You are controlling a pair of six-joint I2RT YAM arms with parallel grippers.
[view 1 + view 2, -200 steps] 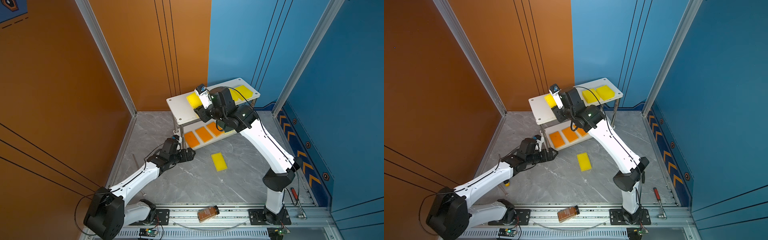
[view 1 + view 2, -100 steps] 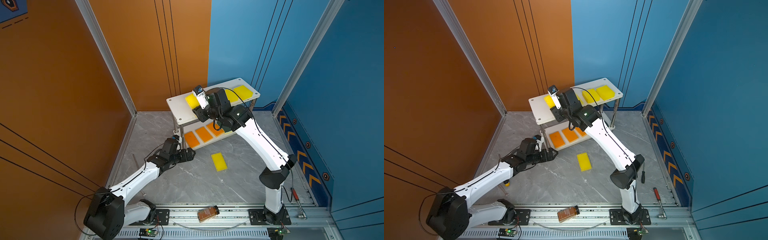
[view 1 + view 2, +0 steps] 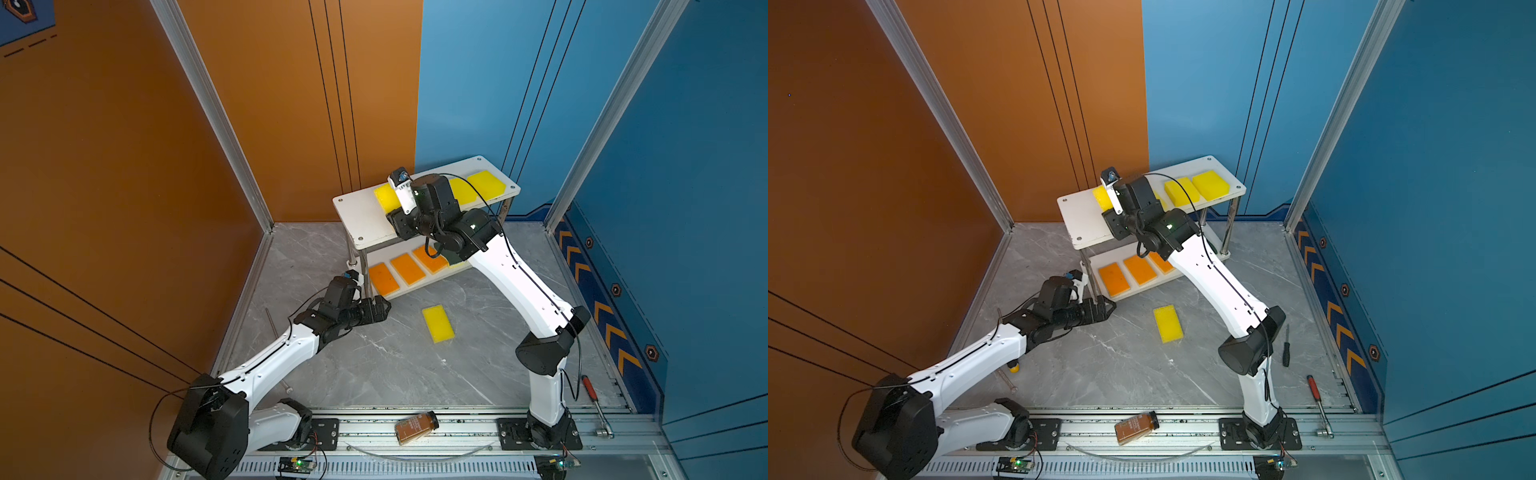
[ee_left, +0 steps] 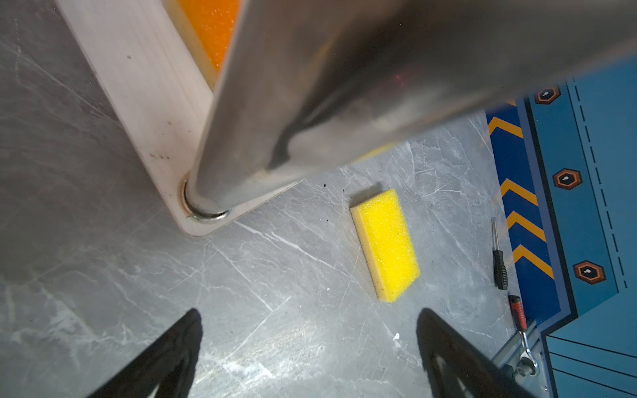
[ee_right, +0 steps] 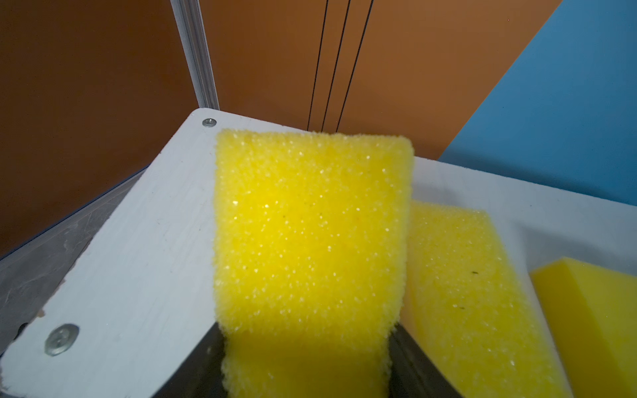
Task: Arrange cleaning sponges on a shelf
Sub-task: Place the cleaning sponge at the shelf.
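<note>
Three orange sponges point(image 3: 407, 269) lie in a row on the shelf's point(image 3: 365, 220) lower board. Above the top board's end nearest the orange wall point(image 3: 291, 104), the right pincer point(image 5: 305, 334) pinches a yellow sponge point(image 5: 310, 234), just beside a neighbouring sponge point(image 5: 465, 282). The left pincer point(image 4: 309, 312) hangs spread and empty by the shelf's front corner. A loose sponge point(image 4: 386, 244) lies on the floor point(image 4: 241, 293).

Room: orange wall point(image 3: 291, 104) meets blue wall point(image 3: 465, 83) at back (aluminium posts point(image 3: 216, 120) in corners); grey marbled floor point(image 3: 374, 365).
</note>
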